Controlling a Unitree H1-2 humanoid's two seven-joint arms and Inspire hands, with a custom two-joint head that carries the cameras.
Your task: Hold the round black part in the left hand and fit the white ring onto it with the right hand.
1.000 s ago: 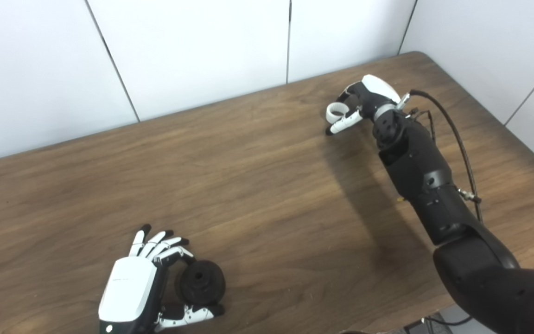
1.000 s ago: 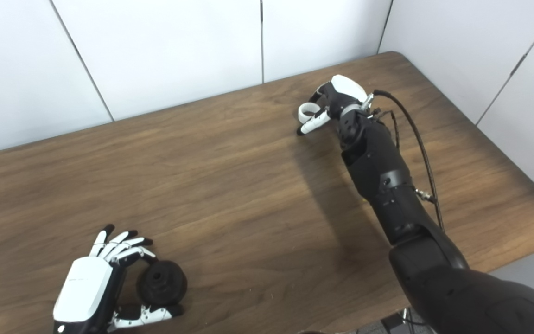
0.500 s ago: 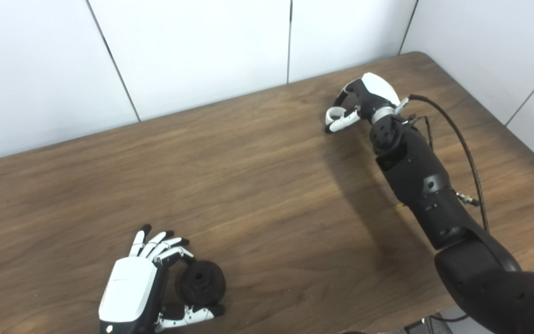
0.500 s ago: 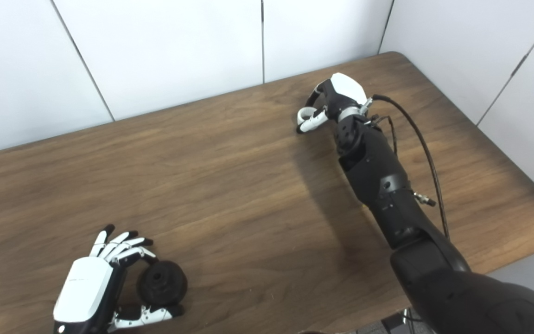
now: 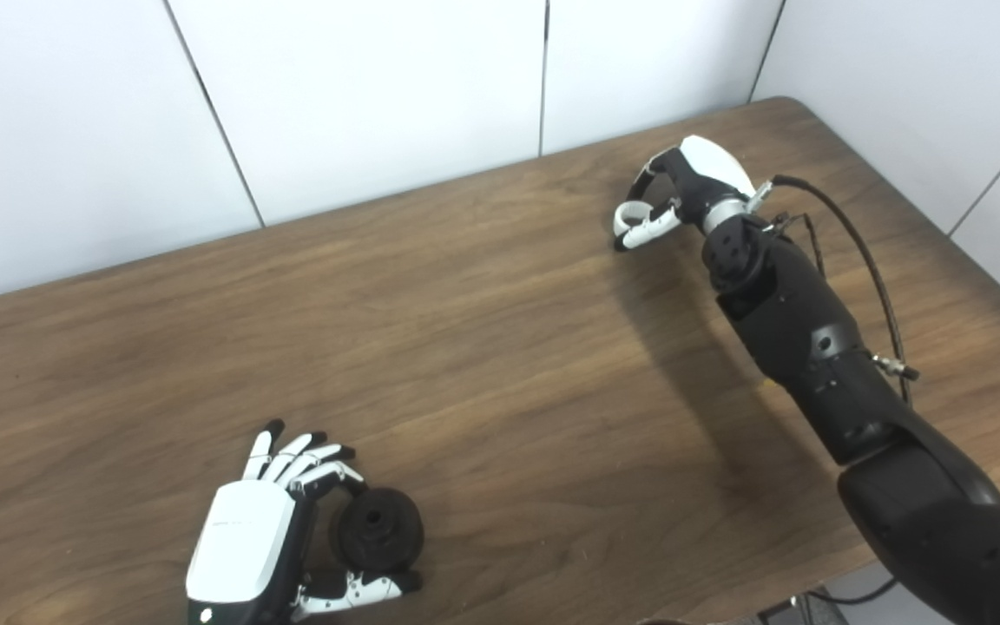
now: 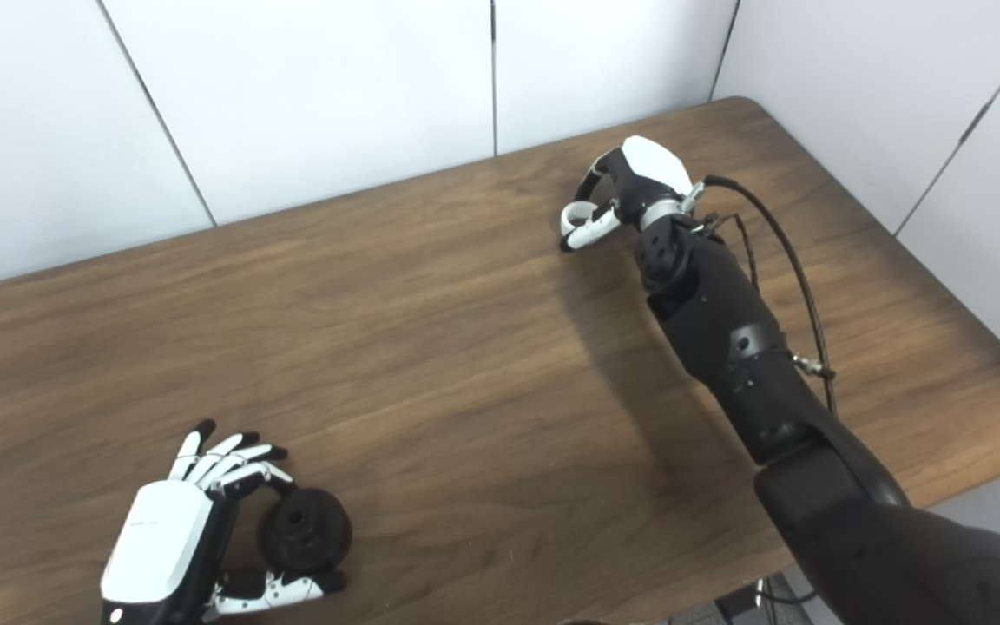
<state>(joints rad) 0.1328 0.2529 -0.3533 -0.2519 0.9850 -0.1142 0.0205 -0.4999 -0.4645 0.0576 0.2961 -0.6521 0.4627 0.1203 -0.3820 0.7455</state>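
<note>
Left eye view: the right hand (image 5: 678, 187), far across the tabletop (image 5: 483, 347) from the round black part (image 5: 376, 529), is closing further, seemingly pinching the white ring (image 5: 630, 211); the left hand (image 5: 266, 542) is still gripping that part.

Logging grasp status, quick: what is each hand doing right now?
Left hand: shut on the round black part, low at the table.
Right hand: shut on the white ring.
</note>
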